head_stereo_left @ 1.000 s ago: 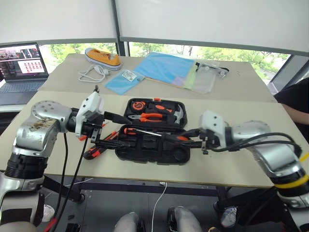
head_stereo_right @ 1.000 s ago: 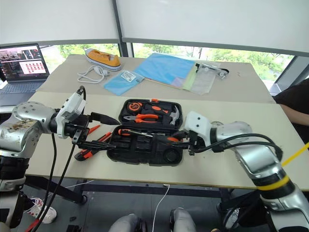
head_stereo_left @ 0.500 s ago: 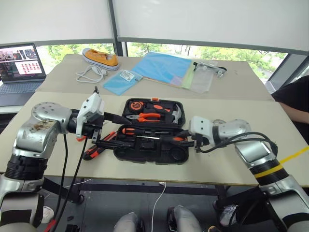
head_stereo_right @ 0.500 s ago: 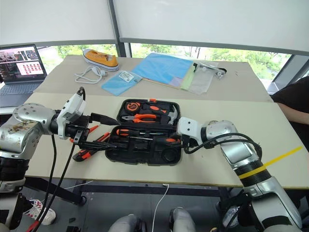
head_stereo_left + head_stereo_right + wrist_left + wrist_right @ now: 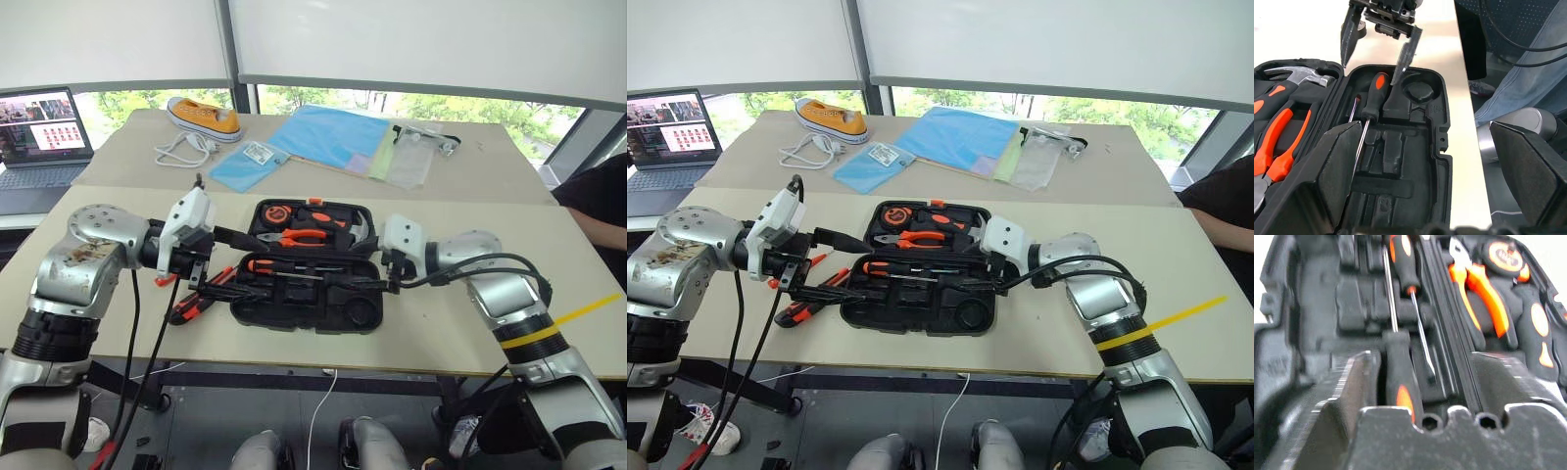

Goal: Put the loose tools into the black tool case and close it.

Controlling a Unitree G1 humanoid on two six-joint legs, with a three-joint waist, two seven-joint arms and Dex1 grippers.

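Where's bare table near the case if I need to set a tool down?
Free: the strip in front of the black tool case toward the table edge, and the stretch right of the case behind the right gripper. Crowded: left of the case, where loose tools lie under the left gripper.

Case (image 5: 304,311): black. Screwdriver (image 5: 1403,387): black handle, orange inset. Pliers (image 5: 299,237): orange grips. Shoe (image 5: 203,115): yellow-orange, white sole. Cloth (image 5: 333,134): light blue. Table (image 5: 460,323): beige.
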